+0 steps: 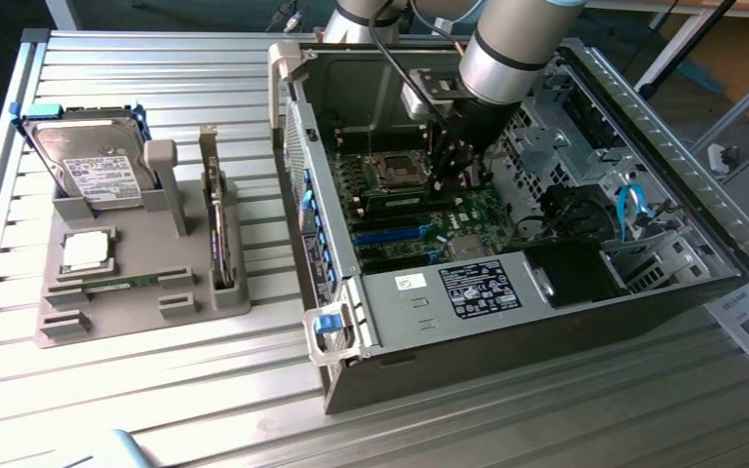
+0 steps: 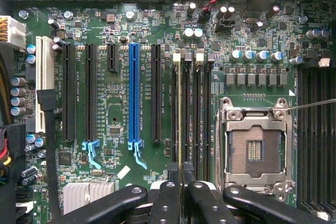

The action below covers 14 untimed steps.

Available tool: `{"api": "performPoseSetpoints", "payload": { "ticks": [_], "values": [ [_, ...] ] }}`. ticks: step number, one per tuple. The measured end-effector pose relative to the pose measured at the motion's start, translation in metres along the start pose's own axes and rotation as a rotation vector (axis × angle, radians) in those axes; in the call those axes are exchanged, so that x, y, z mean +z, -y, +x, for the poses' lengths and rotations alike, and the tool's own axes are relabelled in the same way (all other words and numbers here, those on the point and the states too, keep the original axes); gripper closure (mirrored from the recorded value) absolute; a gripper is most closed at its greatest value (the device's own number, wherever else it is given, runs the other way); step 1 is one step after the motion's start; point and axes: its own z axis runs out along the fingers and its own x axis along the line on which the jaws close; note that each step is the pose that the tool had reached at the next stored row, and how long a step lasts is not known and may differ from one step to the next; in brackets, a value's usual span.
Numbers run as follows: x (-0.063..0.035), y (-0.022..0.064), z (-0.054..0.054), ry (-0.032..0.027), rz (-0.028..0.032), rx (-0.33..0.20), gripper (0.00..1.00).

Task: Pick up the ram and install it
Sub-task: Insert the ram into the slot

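arm [image 1: 518, 49] reaches down into the open pc case [image 1: 335, 253], which lies on its side on the slatted counter [image 1: 153, 390]. the gripper [image 1: 456, 166] sits low over the motherboard [image 1: 408, 229], just beside the cpu socket.

wrist view: jaws are nearly together, pinching the ram [image 2: 180, 114] between the two inner fingertips [image 2: 172, 174]. the ram is seen edge-on as a thin pale line running away from the gripper [image 2: 180, 174]. it lines up with the bank of black dimm slots [image 2: 197, 114], between the black expansion slots and the empty cpu socket [image 2: 257, 148]. it looks to be at the slot nearest the expansion slots. can't tell whether it's seated or just above the slot. the blue expansion slot [image 2: 134, 95] is a few slots over, on the far side from the socket.

the grey parts tray [image 1: 140, 312] is on the counter at the exterior view's left of the case, well apart from the gripper. the hard drive [image 1: 89, 161] stands upright at its far end and the square silver processor chip [image 1: 86, 251] lies flat nearer the middle. a thin green stick [image 1: 121, 284] lies flat in a holder just beside the chip.
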Motion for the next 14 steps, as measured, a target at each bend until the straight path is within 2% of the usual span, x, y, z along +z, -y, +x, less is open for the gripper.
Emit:
{"api": "performPoseSetpoints", "payload": {
  "ticks": [14],
  "values": [
    [0.0000,0.0002,0.0002,0.0025,0.0000,0.001,0.88]
  ]
}}
